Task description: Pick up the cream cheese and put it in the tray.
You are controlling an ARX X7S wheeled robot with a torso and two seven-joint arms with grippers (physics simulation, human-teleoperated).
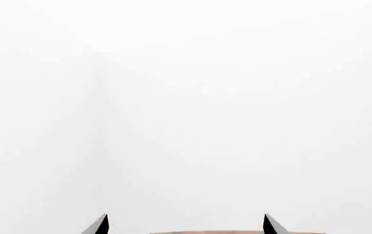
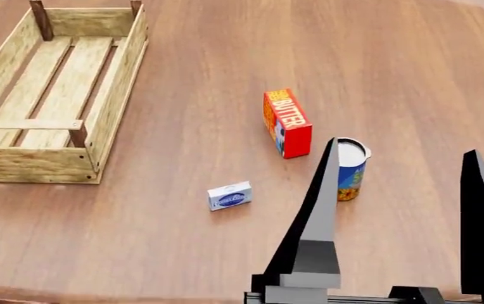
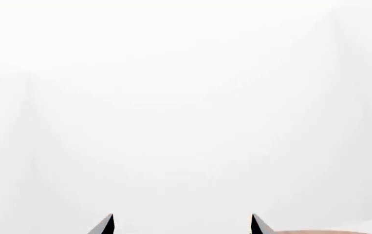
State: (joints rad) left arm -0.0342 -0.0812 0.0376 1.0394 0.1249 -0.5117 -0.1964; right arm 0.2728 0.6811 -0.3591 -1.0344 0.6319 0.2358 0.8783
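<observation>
The cream cheese [image 2: 230,196], a small pale blue-white box with a dark blue oval logo, lies flat on the wooden table in the head view. The tray [image 2: 31,163], a long crate of light wooden slats, stands at the far left with nothing in it. My right gripper [image 2: 403,149] is raised close to the camera at the lower right, open and holding nothing, well to the right of the cream cheese. In the wrist views, the left gripper [image 1: 186,222] and right gripper [image 3: 181,222] each show two spread fingertips against blank white.
A red-orange butter box [image 2: 287,122] lies near the middle. A blue-and-yellow can [image 2: 350,168] stands just right of it, partly behind my right finger [image 2: 322,202]. Bare wooden table [image 2: 183,253] lies between the cream cheese and the tray.
</observation>
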